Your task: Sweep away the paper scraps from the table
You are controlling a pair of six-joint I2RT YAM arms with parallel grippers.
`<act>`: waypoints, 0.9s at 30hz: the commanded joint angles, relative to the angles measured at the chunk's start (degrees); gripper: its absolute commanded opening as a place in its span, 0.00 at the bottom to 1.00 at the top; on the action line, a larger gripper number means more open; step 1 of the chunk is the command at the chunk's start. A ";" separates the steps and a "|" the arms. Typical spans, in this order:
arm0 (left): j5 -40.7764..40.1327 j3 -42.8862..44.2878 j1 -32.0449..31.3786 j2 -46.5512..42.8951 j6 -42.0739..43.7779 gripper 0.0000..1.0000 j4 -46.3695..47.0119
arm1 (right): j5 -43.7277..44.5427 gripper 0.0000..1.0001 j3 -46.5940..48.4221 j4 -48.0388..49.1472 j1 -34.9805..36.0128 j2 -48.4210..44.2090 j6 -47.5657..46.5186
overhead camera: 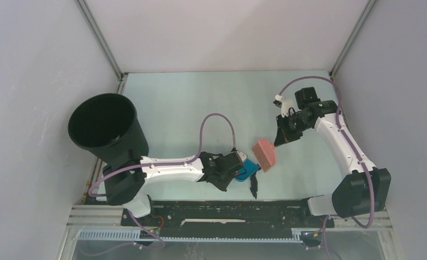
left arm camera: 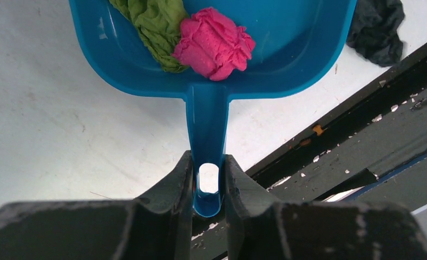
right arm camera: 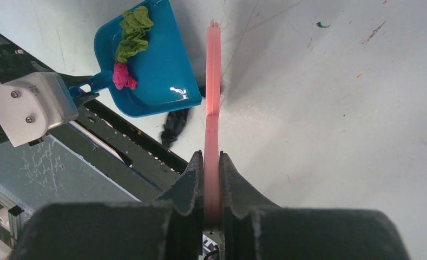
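My left gripper (left arm camera: 208,179) is shut on the handle of the blue dustpan (left arm camera: 146,81), which rests on the table near the black rail; the dustpan also shows in the top view (overhead camera: 247,172) and the right wrist view (right arm camera: 162,65). A green scrap (left arm camera: 157,27) and a magenta scrap (left arm camera: 214,43) lie in the pan. A black scrap (left arm camera: 376,30) lies on the table beside the pan's mouth, seen from above too (overhead camera: 253,187). My right gripper (right arm camera: 211,162) is shut on the pink brush (right arm camera: 213,81), whose head (overhead camera: 265,154) hovers just right of the pan.
A large black bucket (overhead camera: 105,127) stands at the left of the pale green table (overhead camera: 200,103). The black rail (overhead camera: 227,208) runs along the near edge. Grey walls close in on three sides.
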 commanded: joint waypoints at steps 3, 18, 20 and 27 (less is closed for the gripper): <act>-0.05 2.26 -0.60 -0.11 0.81 0.00 -0.38 | -0.87 0.00 1.93 0.56 -1.40 -2.64 0.86; 0.40 2.12 -5.45 -8.31 6.10 0.00 -29.21 | 8.68 0.00 -0.50 -4.49 -1.73 -6.55 0.79; 1.28 0.63 -5.92 -8.95 6.39 0.00 -27.99 | 8.46 0.00 -1.89 -3.77 -1.36 -6.89 1.48; 1.92 1.04 -7.01 -4.13 9.59 0.00 -21.63 | 8.25 0.00 -3.65 -1.21 2.24 -1.92 3.31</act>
